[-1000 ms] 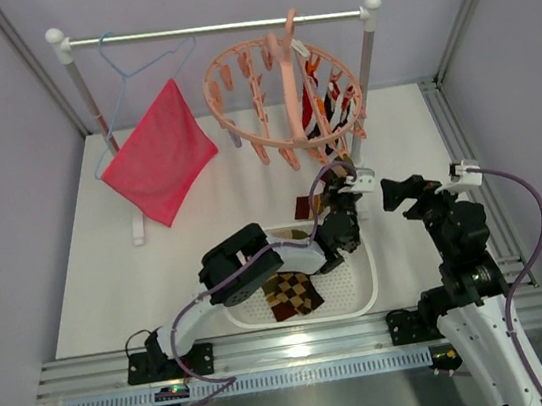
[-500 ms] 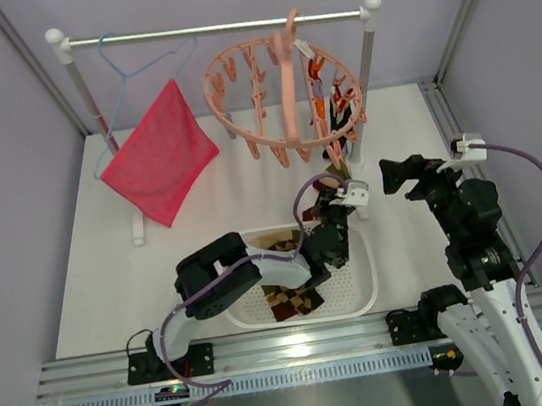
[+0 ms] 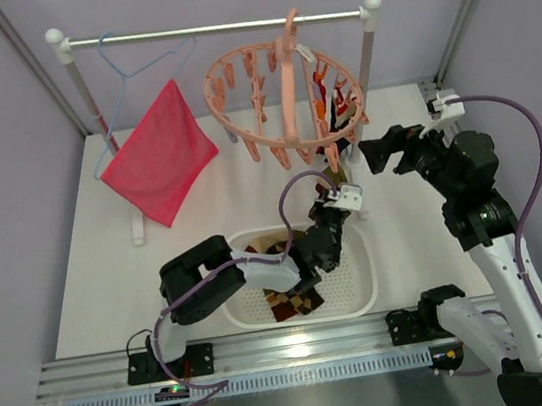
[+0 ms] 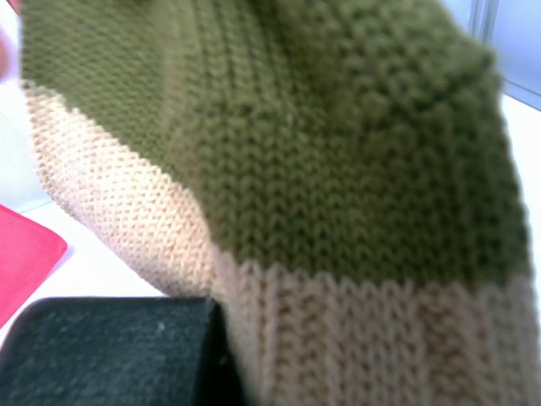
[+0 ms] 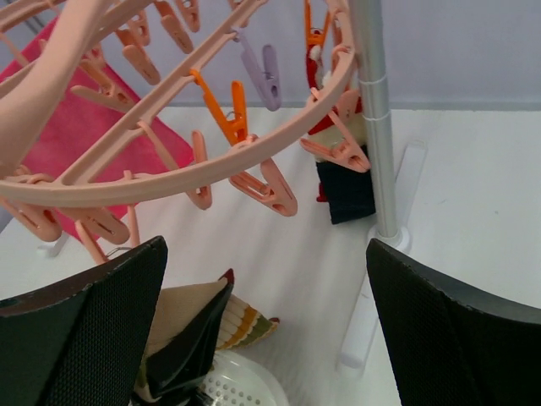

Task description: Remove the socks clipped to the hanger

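Top external view: the left tool (image 3: 334, 186) is closed on an olive-and-tan sock (image 4: 338, 169), held between the hanger (image 3: 287, 90) and the white basket (image 3: 371, 280), evidently for deposit there. The right tool (image 3: 372, 155), jaws spread wide, is raised beside the ring's right side, where red and navy socks (image 5: 347, 193) are clipped, ready to squeeze a clip open.

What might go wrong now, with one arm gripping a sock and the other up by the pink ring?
1. The left gripper is shut on an olive-and-tan sock near the white basket's far rim; released here, it might land on the table instead.
2. The right gripper, open, hangs close to the rack post and the hanger; reaching for a clip, it may bump the post or snag another.
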`<action>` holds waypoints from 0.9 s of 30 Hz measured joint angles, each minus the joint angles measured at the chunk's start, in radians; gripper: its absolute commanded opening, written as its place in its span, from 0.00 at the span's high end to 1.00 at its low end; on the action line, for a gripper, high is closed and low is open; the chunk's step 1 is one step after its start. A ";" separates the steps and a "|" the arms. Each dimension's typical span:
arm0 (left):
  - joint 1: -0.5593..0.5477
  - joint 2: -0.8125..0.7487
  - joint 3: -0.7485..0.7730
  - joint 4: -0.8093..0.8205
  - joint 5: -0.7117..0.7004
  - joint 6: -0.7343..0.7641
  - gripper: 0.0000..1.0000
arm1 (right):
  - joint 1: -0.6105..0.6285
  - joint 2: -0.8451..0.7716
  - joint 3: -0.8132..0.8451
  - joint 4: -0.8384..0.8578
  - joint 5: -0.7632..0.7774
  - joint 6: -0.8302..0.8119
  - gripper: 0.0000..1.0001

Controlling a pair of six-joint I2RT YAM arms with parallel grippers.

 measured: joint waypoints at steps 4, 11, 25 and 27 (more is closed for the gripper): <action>0.000 0.000 -0.006 -0.026 0.011 -0.031 1.00 | 0.002 -0.003 0.021 -0.005 -0.090 -0.003 0.00; 0.000 -0.025 -0.012 -0.067 0.027 -0.071 1.00 | 0.051 -0.023 0.027 -0.015 -0.188 -0.024 0.00; 0.000 -0.050 -0.036 -0.099 0.035 -0.105 1.00 | 0.250 0.108 0.082 -0.044 -0.158 -0.097 0.02; 0.000 -0.054 -0.039 -0.101 0.039 -0.111 1.00 | 0.258 0.121 0.090 -0.042 -0.150 -0.101 0.02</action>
